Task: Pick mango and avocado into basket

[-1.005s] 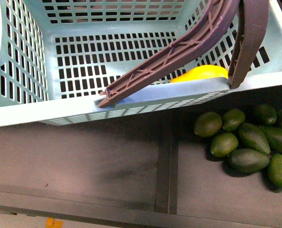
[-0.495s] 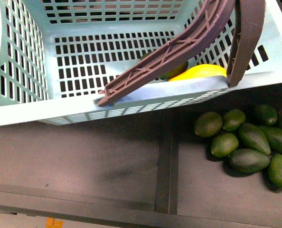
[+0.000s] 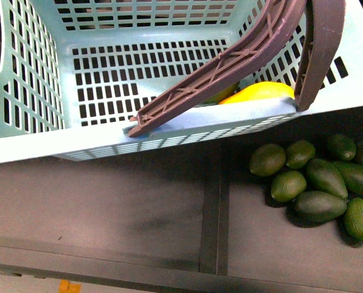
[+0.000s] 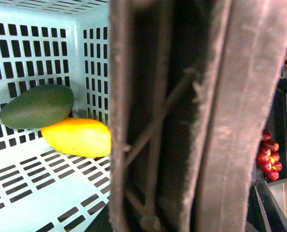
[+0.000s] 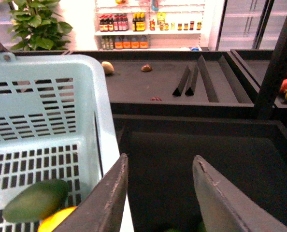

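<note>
Looks all but finished — one avocado point(image 4: 36, 106) and one mango point(image 4: 77, 137) lying touching each other on the slotted floor of the basket point(image 3: 41, 152), tucked against its right-hand wall near the front corner, half hidden in the front view by the brown handle point(image 3: 224, 67). For the step in hand, likely a clean withdrawal: best to lift the right pincer point(image 5: 158, 193) straight up and away from the basket's right rim, without brushing that rim or the handle, so as not to tip the basket or roll the fruit. Right pincer empty, fingers apart, hanging just outside the basket's right wall above the dark shelf point(image 3: 139, 213). Left pincer only partly visible at the bottom of the left wrist view — left wrist camera pressed close to the handle, so cannot tell whether open or closed, nor whether gripping that handle. Counted left to right: one basket, one avocado and one mango inside it, then loose avocados point(image 3: 319, 183) heaped in the shelf's right compartment — eight plainly visible there, with perhaps another cut off at the right edge.
</note>
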`<action>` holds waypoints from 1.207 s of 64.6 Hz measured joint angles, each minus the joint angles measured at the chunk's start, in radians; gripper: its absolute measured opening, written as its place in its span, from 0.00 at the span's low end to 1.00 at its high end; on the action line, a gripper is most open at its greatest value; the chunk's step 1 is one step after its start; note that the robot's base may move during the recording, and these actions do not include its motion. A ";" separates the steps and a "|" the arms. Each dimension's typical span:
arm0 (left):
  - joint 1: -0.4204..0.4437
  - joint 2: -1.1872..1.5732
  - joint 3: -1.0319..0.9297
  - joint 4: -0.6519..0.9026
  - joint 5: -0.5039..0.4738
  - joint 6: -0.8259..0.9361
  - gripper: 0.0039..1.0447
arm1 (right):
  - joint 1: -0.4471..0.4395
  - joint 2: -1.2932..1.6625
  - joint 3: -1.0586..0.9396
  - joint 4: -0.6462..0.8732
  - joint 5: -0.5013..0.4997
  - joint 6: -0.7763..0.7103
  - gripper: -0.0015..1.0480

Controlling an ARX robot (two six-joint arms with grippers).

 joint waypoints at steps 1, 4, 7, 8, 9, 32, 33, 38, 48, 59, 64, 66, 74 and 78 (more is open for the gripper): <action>0.000 0.000 0.000 0.000 0.000 0.000 0.13 | -0.003 -0.006 -0.006 0.000 -0.003 0.000 0.26; 0.000 0.000 0.000 0.000 0.003 -0.002 0.13 | -0.018 -0.036 -0.037 -0.002 -0.017 -0.003 0.18; 0.000 0.000 0.000 0.000 0.004 -0.002 0.13 | -0.029 -0.062 -0.058 -0.005 -0.027 -0.003 0.11; 0.000 0.000 0.000 0.000 0.004 -0.002 0.13 | -0.031 -0.068 -0.063 -0.006 -0.030 -0.003 0.10; 0.000 0.000 0.000 0.000 0.004 -0.002 0.13 | -0.037 -0.084 -0.074 -0.010 -0.037 -0.004 0.06; 0.000 0.000 0.000 0.000 0.004 -0.002 0.13 | -0.108 -0.289 -0.189 -0.101 -0.110 -0.009 0.02; 0.000 0.000 0.000 0.000 0.004 -0.002 0.13 | -0.116 -0.295 -0.192 -0.105 -0.125 -0.009 0.02; 0.000 0.000 0.000 0.000 0.003 -0.002 0.13 | -0.167 -0.345 -0.209 -0.138 -0.175 -0.010 0.02; 0.000 0.000 0.000 0.000 0.001 -0.001 0.13 | -0.183 -0.422 -0.243 -0.174 -0.180 -0.010 0.02; 0.000 0.000 0.000 0.000 0.005 -0.004 0.13 | -0.185 -0.488 -0.272 -0.207 -0.180 -0.010 0.02; 0.000 0.000 0.000 0.000 0.004 -0.004 0.13 | -0.185 -0.538 -0.272 -0.249 -0.180 -0.010 0.02; 0.000 0.000 0.000 0.000 0.003 -0.004 0.13 | -0.185 -0.557 -0.272 -0.268 -0.180 -0.010 0.02; 0.000 0.000 0.000 0.000 0.004 -0.004 0.13 | -0.186 -0.635 -0.272 -0.342 -0.180 -0.010 0.02; 0.000 0.000 0.000 0.000 0.004 -0.005 0.13 | -0.186 -0.684 -0.272 -0.388 -0.180 -0.010 0.02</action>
